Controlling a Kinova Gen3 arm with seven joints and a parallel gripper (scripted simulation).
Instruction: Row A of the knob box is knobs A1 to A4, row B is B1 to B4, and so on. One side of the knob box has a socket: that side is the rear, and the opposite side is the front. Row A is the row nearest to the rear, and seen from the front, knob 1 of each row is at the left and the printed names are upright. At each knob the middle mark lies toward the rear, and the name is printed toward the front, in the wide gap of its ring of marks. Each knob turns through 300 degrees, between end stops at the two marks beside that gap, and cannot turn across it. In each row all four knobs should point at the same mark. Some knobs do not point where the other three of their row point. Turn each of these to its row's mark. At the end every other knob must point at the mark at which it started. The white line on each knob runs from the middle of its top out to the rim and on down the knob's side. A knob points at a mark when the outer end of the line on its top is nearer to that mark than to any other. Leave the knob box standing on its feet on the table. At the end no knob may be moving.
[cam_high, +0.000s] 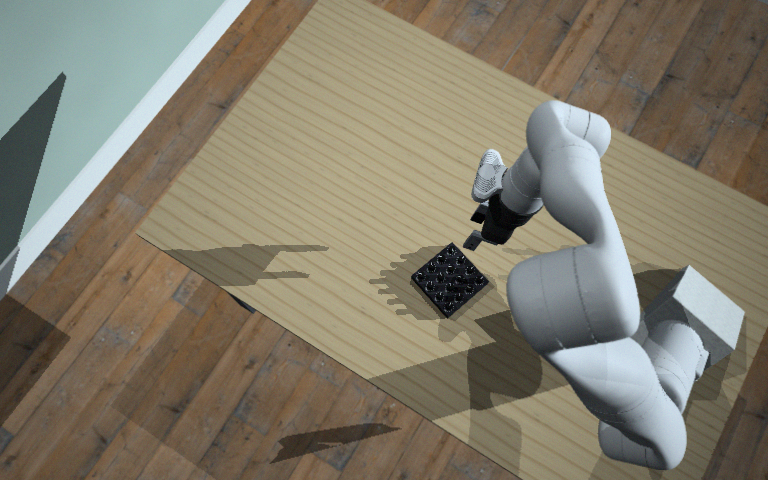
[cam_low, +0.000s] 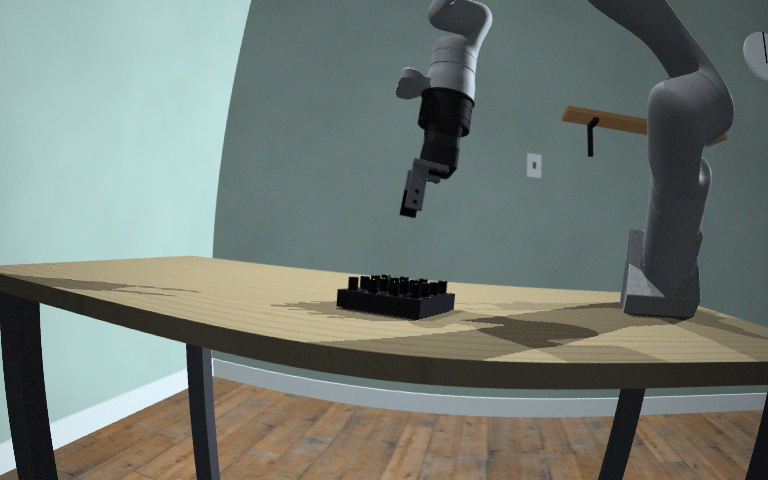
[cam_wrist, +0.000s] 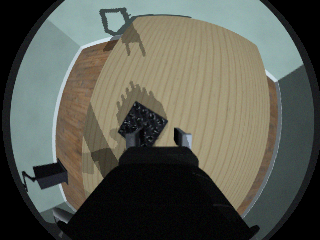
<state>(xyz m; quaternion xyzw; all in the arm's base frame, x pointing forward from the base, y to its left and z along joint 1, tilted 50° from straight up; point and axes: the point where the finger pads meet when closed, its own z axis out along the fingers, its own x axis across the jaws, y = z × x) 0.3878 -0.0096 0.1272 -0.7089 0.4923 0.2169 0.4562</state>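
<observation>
A pale striped wooden surface on dark legs stands on a brown plank floor, with grey-green walls behind.

The black two-finger hand hangs high above the surface, fingers pointing down and tilted slightly, spread fully apart with nothing between them. In the side view only the near grey finger with its dark pad shows clearly. The top view separates the two fingertips and places the hand just beyond one corner of the black square knob box, not over it. The wrist view looks down past both fingers; the box lies beside the left fingertip, small and well below.

The white, smooth, rounded arm bends over from a grey block-shaped pedestal at the surface's edge, its wrist turned down into a black cuff above the hand.

The box stands flat on the surface near its middle, a low matte slab with sixteen short dark cylindrical knobs in a four-by-four grid. The side view shows their height above the box; the top view shows the grid. The knob lines and printed names are too small to read in any view. Only the side view shows a wooden wall shelf on a black bracket and a white wall plate.
</observation>
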